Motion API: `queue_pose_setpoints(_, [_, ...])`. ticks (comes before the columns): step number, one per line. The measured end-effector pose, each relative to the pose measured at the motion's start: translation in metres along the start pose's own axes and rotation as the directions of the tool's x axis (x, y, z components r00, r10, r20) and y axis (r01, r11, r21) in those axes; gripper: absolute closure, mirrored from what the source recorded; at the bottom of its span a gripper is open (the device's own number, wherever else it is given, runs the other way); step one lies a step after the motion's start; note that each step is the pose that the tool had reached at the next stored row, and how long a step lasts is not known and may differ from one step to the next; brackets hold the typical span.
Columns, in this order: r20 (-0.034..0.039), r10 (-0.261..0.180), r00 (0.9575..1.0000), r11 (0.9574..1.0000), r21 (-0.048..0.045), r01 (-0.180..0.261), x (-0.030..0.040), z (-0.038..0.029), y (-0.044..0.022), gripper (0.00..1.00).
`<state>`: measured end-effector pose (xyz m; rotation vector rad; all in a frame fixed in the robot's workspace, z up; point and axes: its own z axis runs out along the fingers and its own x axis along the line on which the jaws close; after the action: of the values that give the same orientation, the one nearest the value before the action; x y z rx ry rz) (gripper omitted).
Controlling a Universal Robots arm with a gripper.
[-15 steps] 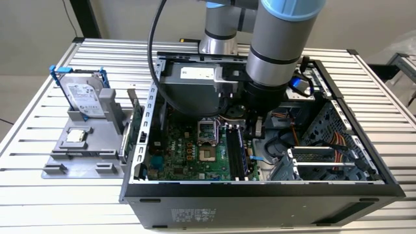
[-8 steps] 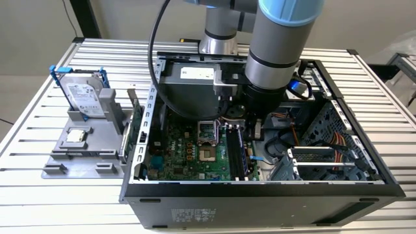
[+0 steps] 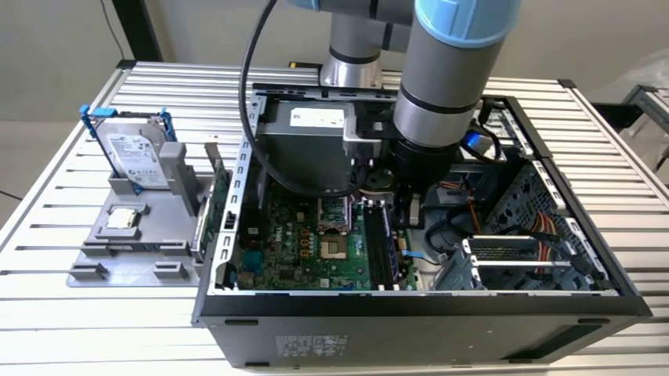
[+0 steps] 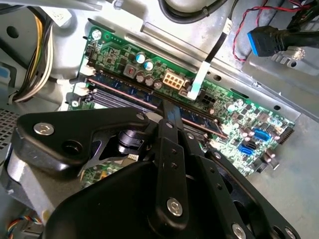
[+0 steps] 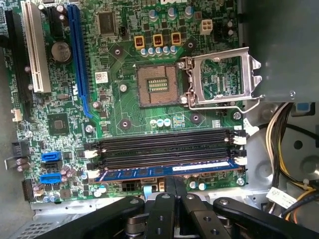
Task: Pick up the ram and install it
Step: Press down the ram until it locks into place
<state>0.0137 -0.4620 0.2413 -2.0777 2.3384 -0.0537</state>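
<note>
A slatted aluminium table (image 3: 63, 176) is seen carrying, from the exterior view's left, a grey holder tray (image 3: 125, 258) and an open computer case (image 3: 418, 313). The ram (image 5: 164, 172) is already laid along the outermost memory slot, parallel to the empty slots (image 5: 159, 147). The gripper (image 5: 169, 185) is closed narrowly on its edge; full seating cannot be judged.

one ram (image 5: 164, 172), four memory slots (image 5: 159, 147), one hard drive (image 3: 138, 157)
</note>
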Motion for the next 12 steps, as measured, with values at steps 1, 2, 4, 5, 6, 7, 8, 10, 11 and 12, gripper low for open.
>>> queue_pose_setpoints(1, [0.0,-0.001,1.0,1.0,0.0,0.001,0.0001,0.0004,0.0,1.0])
queue_pose_setpoints(2, [0.0,-0.002,1.0,1.0,0.0,0.002,0.0003,0.0008,0.0,1.0])
queue_pose_setpoints(4, [0.0001,-0.004,1.0,1.0,0.0001,0.004,0.0005,0.0019,0.0002,1.0])
queue_pose_setpoints(5, [0.0001,-0.006,1.0,1.0,0.0001,0.006,0.0005,0.0024,0.0004,1.0])
queue_pose_setpoints(6, [0.0002,-0.007,1.0,1.0,0.0001,0.007,0.0006,0.003,0.0006,1.0])
queue_pose_setpoints(7, [0.0001,-0.008,1.0,1.0,0.0001,0.008,0.0007,0.0032,0.0009,1.0])
queue_pose_setpoints(8, [0.0002,-0.008,1.0,1.0,0.0001,0.008,0.0006,0.0038,0.0009,1.0])
queue_pose_setpoints(10, [0.0003,-0.009,1.0,1.0,0.0001,0.009,0.0006,0.0063,0.0011,1.0])
queue_pose_setpoints(11, [0.0002,-0.01,1.0,1.0,0.0002,0.01,0.0006,0.0072,0.0012,1.0])
queue_pose_setpoints(12, [0.0003,-0.011,0.9999,0.9999,0.0002,0.011,0.0006,0.0077,0.0013,1.0])
